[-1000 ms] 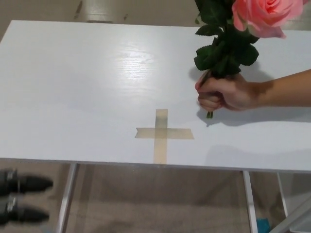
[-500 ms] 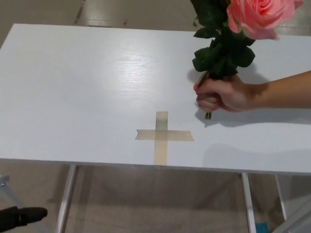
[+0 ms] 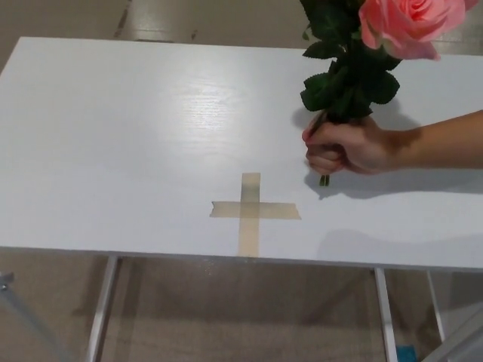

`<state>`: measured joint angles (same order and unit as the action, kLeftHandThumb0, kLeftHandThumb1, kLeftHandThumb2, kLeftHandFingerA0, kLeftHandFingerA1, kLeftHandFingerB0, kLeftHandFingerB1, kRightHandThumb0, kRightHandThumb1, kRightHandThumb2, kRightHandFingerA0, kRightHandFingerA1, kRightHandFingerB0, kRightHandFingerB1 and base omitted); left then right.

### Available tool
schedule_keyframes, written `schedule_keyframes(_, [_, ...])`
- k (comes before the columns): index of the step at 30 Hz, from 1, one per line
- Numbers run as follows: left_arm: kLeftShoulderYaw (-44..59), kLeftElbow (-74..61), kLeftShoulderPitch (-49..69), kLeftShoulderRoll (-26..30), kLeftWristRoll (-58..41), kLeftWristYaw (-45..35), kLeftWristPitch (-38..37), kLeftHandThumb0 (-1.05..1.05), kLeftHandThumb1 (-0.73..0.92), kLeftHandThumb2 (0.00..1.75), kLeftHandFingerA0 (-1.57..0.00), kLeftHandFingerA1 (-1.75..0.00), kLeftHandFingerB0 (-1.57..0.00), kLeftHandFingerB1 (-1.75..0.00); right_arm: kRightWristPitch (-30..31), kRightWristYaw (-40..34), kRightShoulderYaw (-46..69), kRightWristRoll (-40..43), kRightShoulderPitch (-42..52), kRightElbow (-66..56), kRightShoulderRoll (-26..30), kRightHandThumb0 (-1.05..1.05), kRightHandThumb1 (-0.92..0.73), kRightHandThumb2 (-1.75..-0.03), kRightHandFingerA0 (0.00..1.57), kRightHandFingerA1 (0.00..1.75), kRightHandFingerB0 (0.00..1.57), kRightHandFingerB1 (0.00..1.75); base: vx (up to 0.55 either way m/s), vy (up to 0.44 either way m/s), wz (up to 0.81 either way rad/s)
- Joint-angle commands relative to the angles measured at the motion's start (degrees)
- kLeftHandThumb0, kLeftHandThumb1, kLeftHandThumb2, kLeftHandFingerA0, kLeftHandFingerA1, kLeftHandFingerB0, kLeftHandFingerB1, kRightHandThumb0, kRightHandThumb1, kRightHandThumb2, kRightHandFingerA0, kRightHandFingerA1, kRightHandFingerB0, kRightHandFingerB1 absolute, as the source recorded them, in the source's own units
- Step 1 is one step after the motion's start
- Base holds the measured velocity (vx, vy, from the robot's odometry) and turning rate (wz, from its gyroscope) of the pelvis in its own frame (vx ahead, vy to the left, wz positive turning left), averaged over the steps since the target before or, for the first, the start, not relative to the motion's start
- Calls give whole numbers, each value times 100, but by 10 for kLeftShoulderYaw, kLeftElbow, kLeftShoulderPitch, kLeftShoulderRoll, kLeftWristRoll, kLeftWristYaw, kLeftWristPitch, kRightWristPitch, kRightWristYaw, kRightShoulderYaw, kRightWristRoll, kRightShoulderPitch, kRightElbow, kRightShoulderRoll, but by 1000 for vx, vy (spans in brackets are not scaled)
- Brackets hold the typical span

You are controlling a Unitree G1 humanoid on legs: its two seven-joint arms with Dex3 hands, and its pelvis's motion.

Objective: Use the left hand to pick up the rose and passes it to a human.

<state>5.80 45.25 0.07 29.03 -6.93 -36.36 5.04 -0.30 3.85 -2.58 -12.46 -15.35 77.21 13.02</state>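
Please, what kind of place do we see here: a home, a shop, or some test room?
Probably a test or lab room, not a home. The white table is bare except for a tape cross marking a spot, it stands on thin metal legs over a plain hard floor, and a person's hand holds a rose above it.

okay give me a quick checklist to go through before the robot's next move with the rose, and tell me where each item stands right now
1. Rose held by someone: ok, a person's hand grips the stem, bloom up.
2. Rose clear of the table: cannot tell, the stem's lower end sits close to the surface.
3. Robot's left hand off the rose: ok, it is not in view.
4. Robot's right hand out of the way: ok, also not in view.
5. Tape cross unobstructed: ok, nothing lies on it.
6. Handover complete: likely ok, since only the person holds the rose.
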Motion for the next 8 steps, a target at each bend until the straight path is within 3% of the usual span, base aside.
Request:
schedule_keyframes(1, [-75,206,-50,-25,146,306,-92,-60,73,62,-37,-34,-31,-31,4,-2,2,-2,11,3,7,-40,-72,-61,49,37,42,34,0,0,0])
schedule_keyframes(2, [-73,211,-50,-21,142,300,-94,-58,58,95,-35,-52,-17,-43,4,-1,2,-2,11,2,7,-40,-72,-61,49,37,42,34,0,0,0])
schedule_keyframes(4, [-75,218,-47,-14,137,289,-103,-57,58,95,-35,-52,-17,-43,3,0,3,-1,14,2,10,-40,-72,-61,49,37,42,34,0,0,0])
schedule_keyframes(5, [-74,222,-45,-13,131,285,-108,-55,56,95,-36,-53,-17,-43,2,2,2,-2,15,1,13,-40,-72,-61,49,37,42,34,0,0,0])
schedule_keyframes(6, [-70,225,-46,-10,123,277,-112,-59,71,62,-40,-34,-30,-30,2,2,1,-3,14,1,14,-40,-72,-61,49,37,42,35,0,0,0])
schedule_keyframes(8, [-65,227,-50,-5,114,266,-116,-57,71,61,-40,-34,-31,-30,1,3,1,-3,10,0,14,-40,-72,-61,49,37,42,35,0,0,0])
